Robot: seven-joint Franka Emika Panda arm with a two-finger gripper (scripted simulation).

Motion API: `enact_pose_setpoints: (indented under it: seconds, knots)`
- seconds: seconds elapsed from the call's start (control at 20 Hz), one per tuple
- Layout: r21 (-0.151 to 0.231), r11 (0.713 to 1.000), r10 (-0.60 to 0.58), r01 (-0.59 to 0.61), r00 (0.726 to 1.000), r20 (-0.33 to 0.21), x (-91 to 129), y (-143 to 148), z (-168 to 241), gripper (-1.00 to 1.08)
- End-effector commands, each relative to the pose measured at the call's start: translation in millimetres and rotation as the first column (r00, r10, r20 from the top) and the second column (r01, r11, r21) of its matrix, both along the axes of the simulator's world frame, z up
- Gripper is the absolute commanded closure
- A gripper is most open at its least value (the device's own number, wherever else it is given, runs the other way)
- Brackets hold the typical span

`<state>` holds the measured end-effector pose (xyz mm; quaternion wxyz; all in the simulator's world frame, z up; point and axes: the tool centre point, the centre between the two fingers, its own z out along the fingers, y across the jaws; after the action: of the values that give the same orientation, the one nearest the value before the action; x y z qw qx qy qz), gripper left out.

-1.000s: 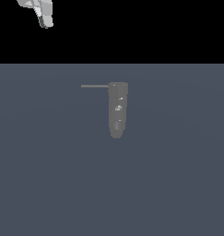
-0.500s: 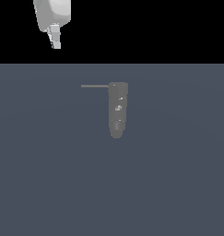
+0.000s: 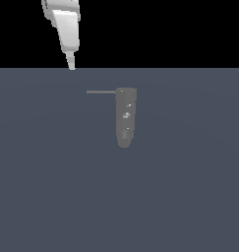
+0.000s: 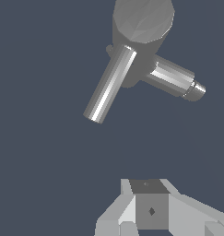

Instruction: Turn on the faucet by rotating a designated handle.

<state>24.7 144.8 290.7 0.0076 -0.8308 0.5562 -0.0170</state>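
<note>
A flat slate-grey floor (image 3: pixel 190 197) is filling the lower scene under a black backdrop (image 3: pixel 165 29). The faucet (image 3: pixel 125 117) is lying mid-floor, its handle (image 3: pixel 101 92) pointing toward the exterior view's left. The gripper (image 3: pixel 71 66) is hovering well apart; whether its jaws are parted or together, I cannot tell.

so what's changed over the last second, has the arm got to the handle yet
The pincer has come down from the top edge and drifted toward the exterior view's right, closing on the handle. It hasn't reached it: the tip hangs above the rod's free end, apart from it, holding nothing. The faucet and its handle have stayed exactly as they were.
</note>
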Motion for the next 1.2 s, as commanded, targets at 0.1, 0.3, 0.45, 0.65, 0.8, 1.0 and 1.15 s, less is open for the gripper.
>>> enact_pose_setpoints:
  seconds: [0.1, 0.3, 0.45, 0.65, 0.8, 1.0, 1.15]
  knots:
    - [0.001, 0.994, -0.110, 0.110, 0.994, -0.008, 28, -7, -22, 1.08]
    - [0.001, 0.978, -0.210, 0.210, 0.978, -0.016, 54, -16, -43, 1.08]
    - [0.002, 0.961, -0.276, 0.276, 0.961, -0.021, 70, -23, -56, 1.08]
    - [0.003, 0.938, -0.347, 0.348, 0.937, -0.028, 88, -33, -71, 1.08]
    - [0.003, 0.922, -0.387, 0.387, 0.922, -0.031, 97, -39, -80, 1.08]
    - [0.004, 0.907, -0.421, 0.422, 0.906, -0.035, 105, -45, -87, 1.08]
    - [0.005, 0.901, -0.434, 0.434, 0.900, -0.036, 108, -47, -89, 1.08]
